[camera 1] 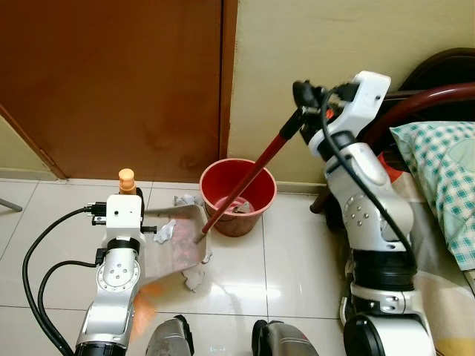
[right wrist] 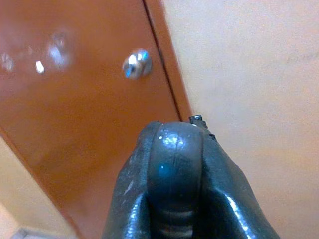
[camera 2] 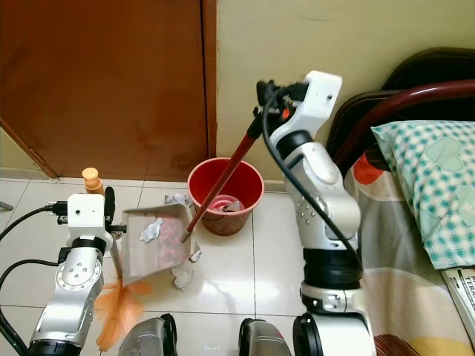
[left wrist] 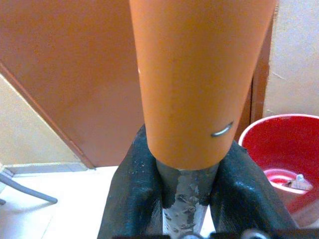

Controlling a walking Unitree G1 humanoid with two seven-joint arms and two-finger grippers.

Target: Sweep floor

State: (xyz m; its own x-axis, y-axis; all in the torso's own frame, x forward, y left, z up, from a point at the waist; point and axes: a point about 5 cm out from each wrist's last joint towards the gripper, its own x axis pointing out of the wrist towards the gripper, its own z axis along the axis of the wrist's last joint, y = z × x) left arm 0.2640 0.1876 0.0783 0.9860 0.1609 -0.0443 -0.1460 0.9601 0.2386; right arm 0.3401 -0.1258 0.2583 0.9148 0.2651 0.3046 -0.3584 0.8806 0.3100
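Beside the brown door (camera 1: 111, 81), on the pale tiled floor (camera 1: 297, 267), a metal dustpan (camera 2: 152, 241) is held tilted by its long red handle (camera 1: 252, 174), whose upper end is clamped between the closed fingers of the right gripper (camera 1: 303, 96); in the right wrist view the black fingers (right wrist: 219, 199) are seen pressed around a dark rounded grip. The left gripper (left wrist: 184, 194) is shut on the orange handle (left wrist: 199, 74) of a broom whose orange bristles (camera 2: 119, 311) hang low beside the pan, near the robot's feet. Crumpled paper scraps (camera 2: 151, 230) lie on the pan, while others (camera 2: 180, 277) rest on the tiles just off its lower edge. A red bucket (camera 1: 239, 196) stands against the wall just behind the pan, with some litter already inside. The step in hand is judged to be emptying the pan into the bucket. Spillage is the chief risk: because the pan's open lip appears to point away from the bucket, scraps could slide back onto the floor if it is raised without being turned. The bucket could be knocked over should the handle be swung against its rim. The loose scraps by the pan's edge could be scattered by the bristles, or left behind altogether.
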